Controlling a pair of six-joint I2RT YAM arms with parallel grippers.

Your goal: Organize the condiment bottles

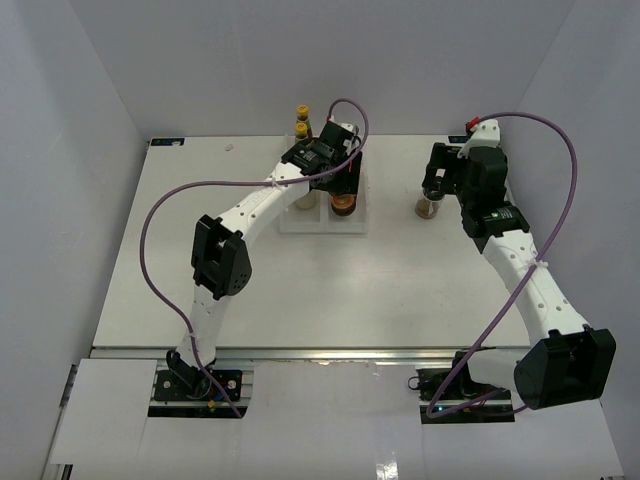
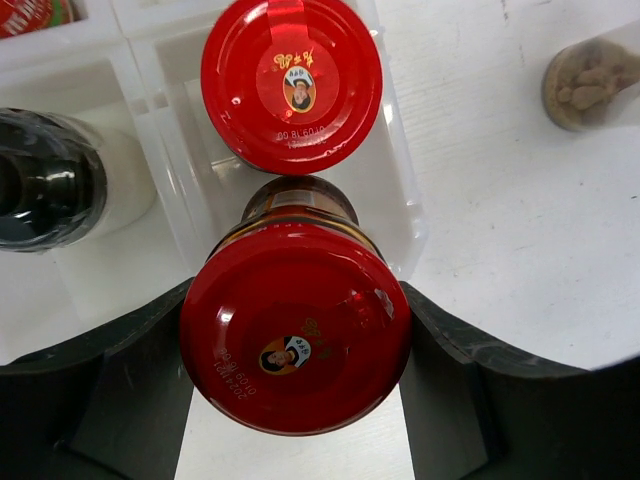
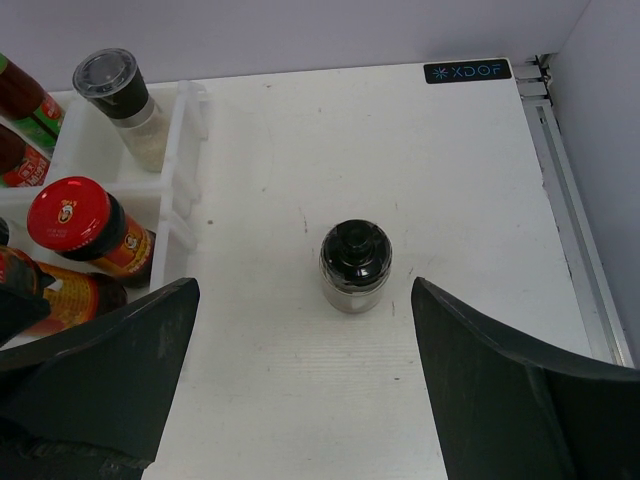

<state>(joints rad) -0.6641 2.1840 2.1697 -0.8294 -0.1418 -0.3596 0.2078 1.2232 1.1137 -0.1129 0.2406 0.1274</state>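
The left gripper (image 2: 297,290) is clamped on a red-lidded jar (image 2: 295,330), which is pinched below its lid between the two dark fingers (image 2: 130,370). The jar is held at a tilt over the near right part of the white tray (image 2: 402,200); whether its base rests on the tray floor cannot be told. A second red-lidded jar (image 2: 290,85) is seen upright just beyond it in the tray, the two lids almost touching. A black-capped shaker (image 2: 45,180) is lodged in the compartment to the left. Farther back in the tray, a grey-lidded shaker (image 3: 120,95) and two red sauce bottles (image 3: 20,100) are stood upright.

The right gripper (image 3: 303,285) is held with its fingers spread wide above the table (image 3: 450,150). Another black-capped shaker (image 3: 355,262) is stood upright on the bare table between and just beyond the fingertips. It is touched by neither finger and is set apart from the tray.
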